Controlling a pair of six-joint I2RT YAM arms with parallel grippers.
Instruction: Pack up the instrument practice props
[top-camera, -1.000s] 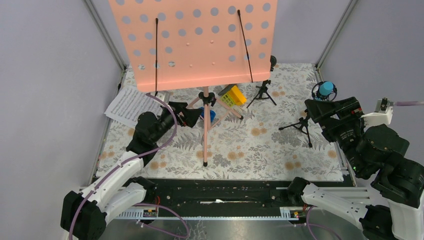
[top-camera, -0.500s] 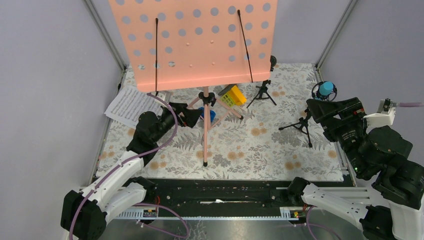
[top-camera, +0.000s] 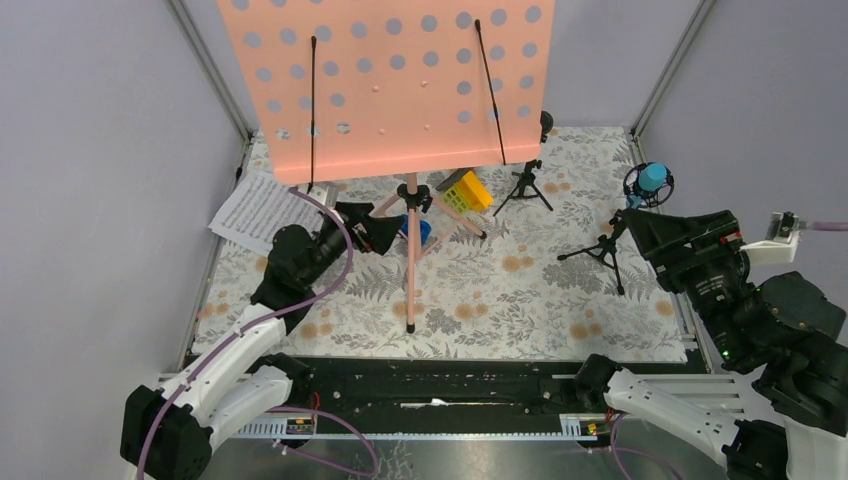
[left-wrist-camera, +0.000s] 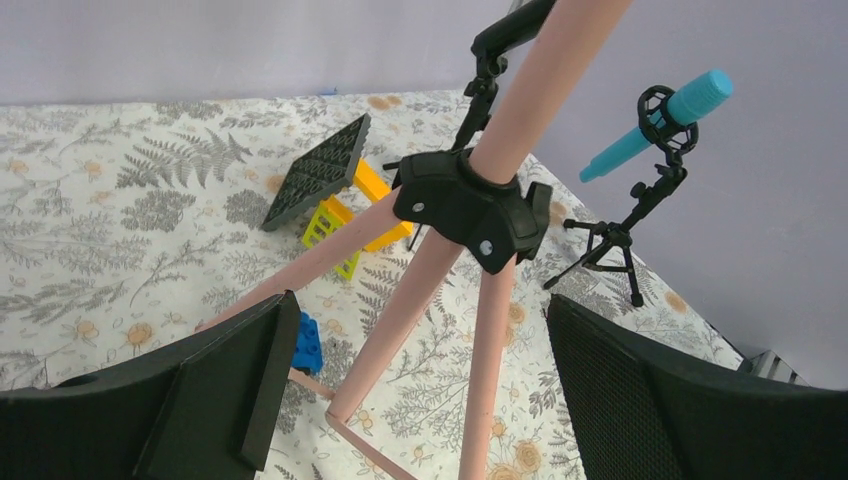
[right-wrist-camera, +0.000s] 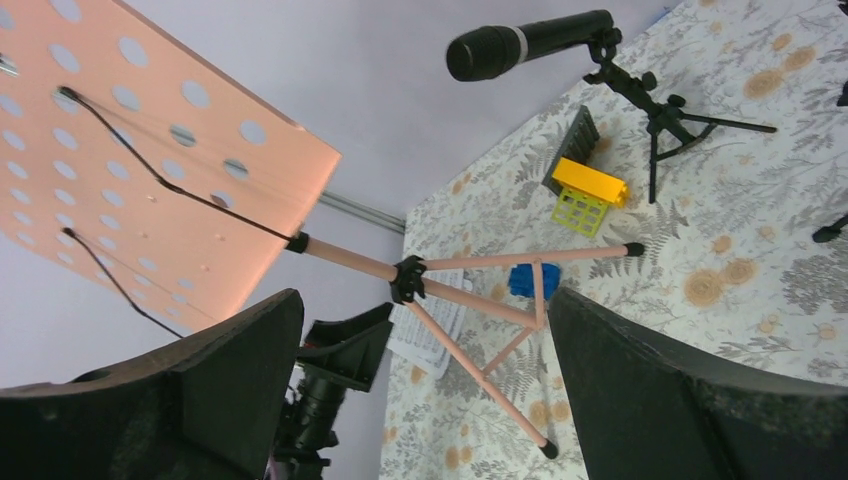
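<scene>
Left pincer (top-camera: 382, 225), jaws spread wide and holding nothing, faces the leg hub of the pink music stand (top-camera: 390, 80). In the wrist view the legs fall between its fingers (left-wrist-camera: 215, 390); contact cannot be told. Just beyond lie a small blue toy (top-camera: 425, 232) and a yellow-green block (top-camera: 470, 192). The sheet-music pages (top-camera: 255, 212) lie flat at the left edge of the tabletop (top-camera: 520, 300). Right pincer (top-camera: 640, 225), likewise spread and empty, hovers near the blue mic (top-camera: 652, 178) on its tripod. The black mic (top-camera: 545, 125) stands on its tripod at the rear.
</scene>
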